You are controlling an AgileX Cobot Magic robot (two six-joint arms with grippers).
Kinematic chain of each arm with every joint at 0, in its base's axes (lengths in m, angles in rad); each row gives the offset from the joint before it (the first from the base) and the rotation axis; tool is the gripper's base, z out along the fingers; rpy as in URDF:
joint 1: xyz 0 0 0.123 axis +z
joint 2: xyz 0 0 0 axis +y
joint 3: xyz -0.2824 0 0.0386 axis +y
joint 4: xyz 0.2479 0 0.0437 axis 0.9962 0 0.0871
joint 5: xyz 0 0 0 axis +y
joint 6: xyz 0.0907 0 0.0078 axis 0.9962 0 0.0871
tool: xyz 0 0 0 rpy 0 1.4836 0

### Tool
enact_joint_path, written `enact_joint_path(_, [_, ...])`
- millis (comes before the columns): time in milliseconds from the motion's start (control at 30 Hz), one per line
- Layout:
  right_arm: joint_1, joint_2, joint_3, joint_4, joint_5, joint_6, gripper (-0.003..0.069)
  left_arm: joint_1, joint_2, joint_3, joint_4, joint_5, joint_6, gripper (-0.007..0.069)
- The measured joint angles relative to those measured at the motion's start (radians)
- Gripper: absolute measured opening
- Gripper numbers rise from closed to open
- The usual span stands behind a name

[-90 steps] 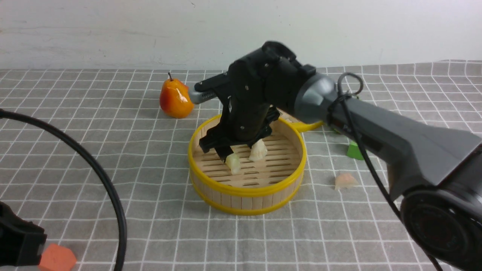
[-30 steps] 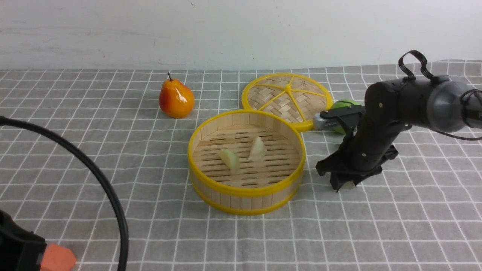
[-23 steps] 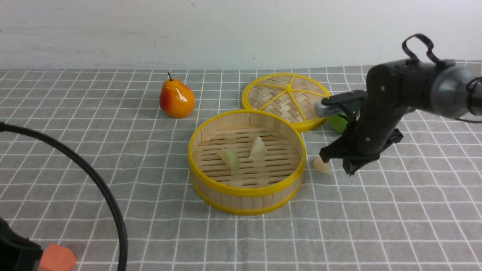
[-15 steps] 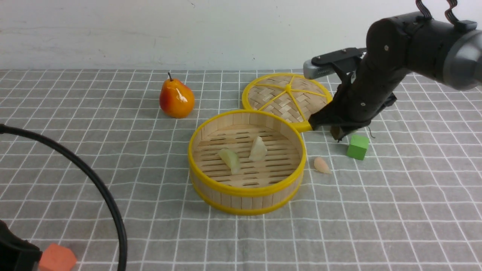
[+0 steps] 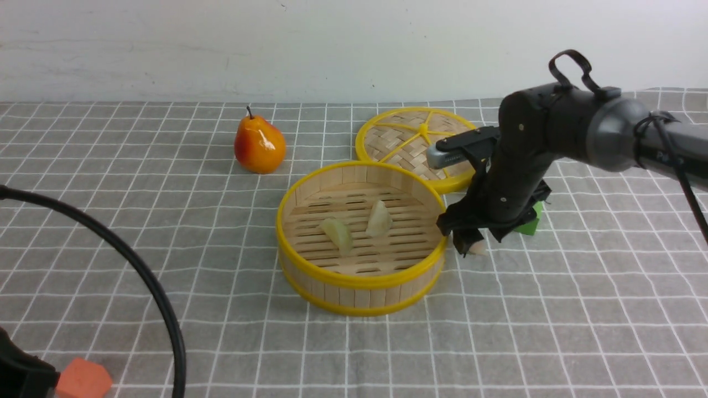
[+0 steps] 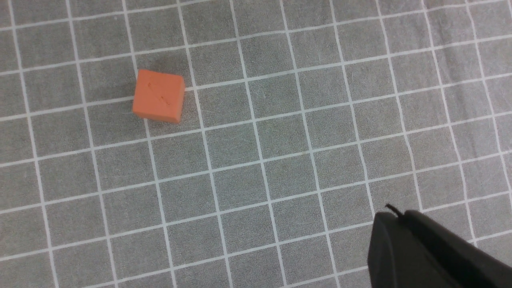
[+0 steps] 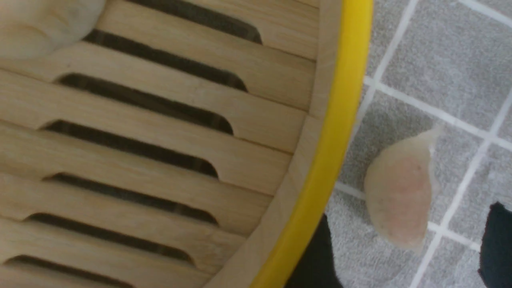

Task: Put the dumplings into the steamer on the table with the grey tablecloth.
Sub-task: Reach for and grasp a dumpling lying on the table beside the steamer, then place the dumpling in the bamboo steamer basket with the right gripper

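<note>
Left claw (image 6: 404, 244) first, since it sits nearest me: closed, holding nothing, over the grey checked cloth (image 5: 166, 221) of the desk and beside an orange block (image 5: 83, 381) that has no part in this job.

Further in stands the steamer (image 5: 359, 281). Two of the three dumplings lie on its slatted floor: the yellow-green dumpling (image 5: 337, 235) and the whitish dumpling (image 5: 379, 218), close together but, as far as I can see, apart. So I count two done and one left.

That last one, the pink dumpling (image 7: 400, 200), lies on the cloth just beside the steamer's right-hand wall, outside the rim. My right claw (image 5: 469, 243) is down over it with jaws wide, one on either side, neither pressing it as far as the wrist view shows. I judge what's left is to close, lift over the rim and let go.

Behind that arm a green cube (image 5: 530, 225) peeks out. Beyond it the woven lid (image 5: 409, 138) lies flat, and the pear (image 5: 259, 145) stands off to the far left.
</note>
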Motion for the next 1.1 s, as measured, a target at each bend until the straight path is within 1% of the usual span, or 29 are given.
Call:
enact_joint_path(100, [-0.002, 0.015, 0.000, -0.002, -0.023, -0.001, 0.0521, 0.000, 0.000, 0.000, 0.000, 0.000, 0.000, 0.0004])
enact_joint_path(167, [-0.003, 0.024, 0.000, -0.002, -0.034, -0.001, 0.0491, 0.000, 0.000, 0.000, 0.000, 0.000, 0.000, 0.0004])
enact_joint_path(233, [-0.003, 0.031, 0.000, 0.000, -0.042, 0.000, 0.0435, 0.000, 0.000, 0.000, 0.000, 0.000, 0.000, 0.0004])
enact_joint_path(367, [-0.003, 0.040, -0.001, 0.000, -0.051, 0.022, 0.0235, 0.000, 0.000, 0.000, 0.000, 0.000, 0.000, 0.0004])
enact_joint_path(400, [-0.003, 0.040, -0.001, 0.000, -0.052, 0.028, 0.0196, 0.000, 0.000, 0.000, 0.000, 0.000, 0.000, 0.0004])
enact_joint_path(433, [-0.003, 0.040, -0.002, -0.003, -0.052, 0.028, 0.0173, 0.000, 0.000, 0.000, 0.000, 0.000, 0.000, 0.0004])
enact_joint_path(600, [-0.002, 0.021, -0.002, -0.037, -0.038, 0.028, 0.0178, 0.000, 0.000, 0.000, 0.000, 0.009, 0.000, 0.0006])
enact_joint_path(733, [0.008, -0.049, -0.046, -0.043, 0.030, 0.028, 0.0178, 0.000, 0.000, 0.000, 0.000, 0.009, 0.000, 0.0006])
enact_joint_path(867, [0.065, -0.121, -0.138, 0.041, 0.114, -0.029, 0.0178, 0.000, 0.000, 0.000, 0.000, 0.003, 0.000, 0.0007])
enact_joint_path(1000, [0.142, -0.108, -0.153, 0.107, 0.108, -0.069, 0.0178, 0.000, 0.000, 0.000, 0.000, -0.015, 0.000, 0.0008])
enact_joint_path(1100, [0.197, -0.056, -0.153, 0.121, 0.085, -0.075, 0.0178, 0.000, 0.000, 0.000, 0.000, -0.024, 0.000, 0.0013])
